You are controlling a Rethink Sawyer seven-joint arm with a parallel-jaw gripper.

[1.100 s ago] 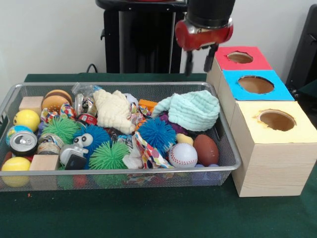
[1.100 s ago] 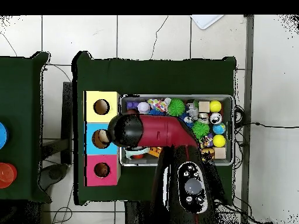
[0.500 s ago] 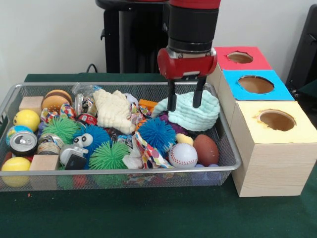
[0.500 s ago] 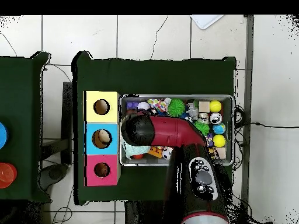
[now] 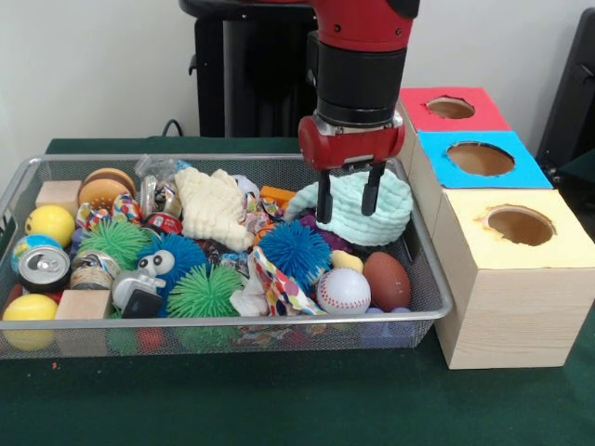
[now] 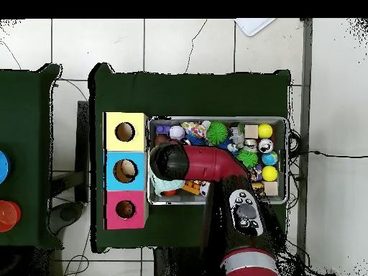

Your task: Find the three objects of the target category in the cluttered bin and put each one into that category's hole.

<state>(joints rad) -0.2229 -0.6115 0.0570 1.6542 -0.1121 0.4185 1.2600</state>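
My gripper [image 5: 346, 206] hangs open over the right end of the wire bin [image 5: 223, 160]. Its two black fingers [image 5: 323, 199] reach down onto a mint green folded cloth [image 5: 372, 212], one at its left edge and one on its top. Nothing is held. A cream knitted cloth [image 5: 214, 206] lies at the bin's back middle, and a patterned rag [image 5: 279, 283] at the front. Right of the bin stand the red box [image 5: 451, 109], blue box [image 5: 479, 158] and yellow box [image 5: 519, 226], each with a round hole. From overhead the red arm [image 6: 208, 164] hides the gripper; a bit of mint cloth [image 6: 167, 187] shows.
The bin is packed with spiky rubber balls [image 5: 293, 249], a baseball [image 5: 343, 290], a brown football [image 5: 387, 281], yellow balls [image 5: 49, 224], cans [image 5: 44, 267] and wood blocks [image 5: 83, 304]. The boxes [image 6: 124, 171] stand close against the bin's wall.
The arm moved a little way from beside the blue box over the bin and came down. In the last half second it sank a little further onto the mint cloth.
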